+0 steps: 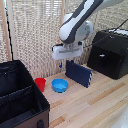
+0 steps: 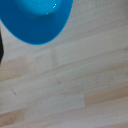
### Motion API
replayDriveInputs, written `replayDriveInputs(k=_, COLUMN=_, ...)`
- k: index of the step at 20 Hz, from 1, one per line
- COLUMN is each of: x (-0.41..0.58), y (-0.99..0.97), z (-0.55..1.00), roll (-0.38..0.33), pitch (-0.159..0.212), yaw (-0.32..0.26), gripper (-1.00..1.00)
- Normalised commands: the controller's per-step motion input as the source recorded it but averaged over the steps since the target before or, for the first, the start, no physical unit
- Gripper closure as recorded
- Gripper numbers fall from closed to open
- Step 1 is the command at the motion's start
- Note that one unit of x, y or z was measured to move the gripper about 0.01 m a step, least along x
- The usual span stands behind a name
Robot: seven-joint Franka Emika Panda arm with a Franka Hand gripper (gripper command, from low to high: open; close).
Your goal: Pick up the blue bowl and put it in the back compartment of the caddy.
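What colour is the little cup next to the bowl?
Red. The cup shows best in the exterior view, beside the blue bowl.

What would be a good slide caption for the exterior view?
Robot arm's end effector hovers near a blue bowl beside a red cup.

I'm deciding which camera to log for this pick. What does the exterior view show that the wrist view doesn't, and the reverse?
Only the exterior view shows the caddy, the red cup, the dark-blue book, the black machine and the end effector above the table. Only the wrist view shows close wood grain beside the bowl. Both show the blue bowl on the wooden table.
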Motion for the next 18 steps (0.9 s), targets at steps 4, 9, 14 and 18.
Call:
replayDriveInputs(k=4, x=-0.049, y=0.01, z=-0.55, roll=-0.002, pitch=0.000, yaw=-0.058, gripper=-1.00)
replayDriveInputs(k=9, x=-0.126, y=0.02, z=-0.65, roll=-0.012, pitch=-0.006, yaw=-0.061, gripper=-1.00)
replayDriveInputs(k=14, x=-0.075, y=0.04, z=-0.52, roll=-0.040, pitch=-0.003, yaw=-0.050, gripper=-1.00)
replayDriveInputs(k=18, x=0.000, y=0.03, z=-0.30, roll=-0.044, pitch=0.002, yaw=-0.018, gripper=1.00)
